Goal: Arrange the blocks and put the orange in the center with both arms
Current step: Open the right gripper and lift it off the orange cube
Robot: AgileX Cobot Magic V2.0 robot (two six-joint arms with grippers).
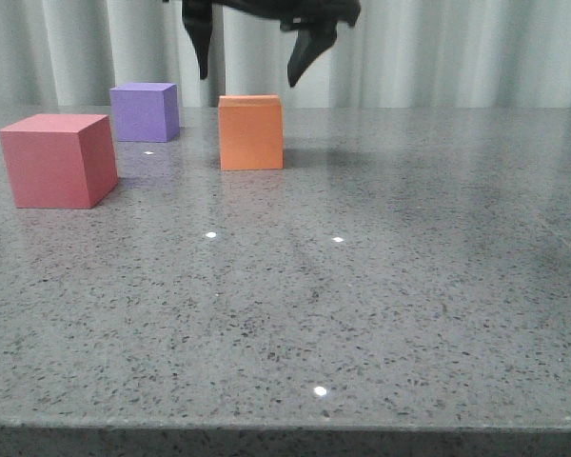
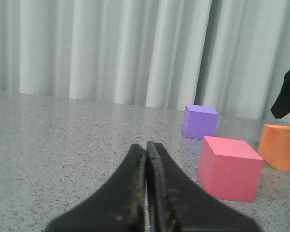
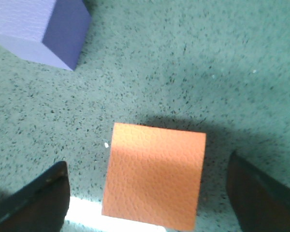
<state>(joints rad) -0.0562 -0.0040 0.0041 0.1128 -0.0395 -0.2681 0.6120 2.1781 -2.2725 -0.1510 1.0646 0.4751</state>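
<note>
Orange cube (image 1: 251, 132) resting flat on the grey speckled table (image 1: 362, 305), toward the rear, right of the other two blocks. Not yet lifted; not yet in the middle of the set. Right gripper (image 1: 252, 57) hanging directly above, fingers spread wide, one tip off each side of the cube in the right wrist view (image 3: 154, 176), touching nothing. Probably lined up for a descent and grasp, though the height above the top face is hard to judge from here.

Purple cube (image 1: 146, 111) standing further back and to the left, apart from the orange one. Red-pink cube (image 1: 59, 160) nearer the camera and furthest left, apart from both. No row formed as things lie: three blocks scattered, orange at the right end rather than between the others.

Left gripper (image 2: 146, 193) seen only from its own wrist camera, fingers pressed together with nothing between, low over bare table and well short of the red-pink cube (image 2: 229, 167).

Left to do, by this reading: grasp the orange, set it between purple and red-pink, and likely shift those two into line.
</note>
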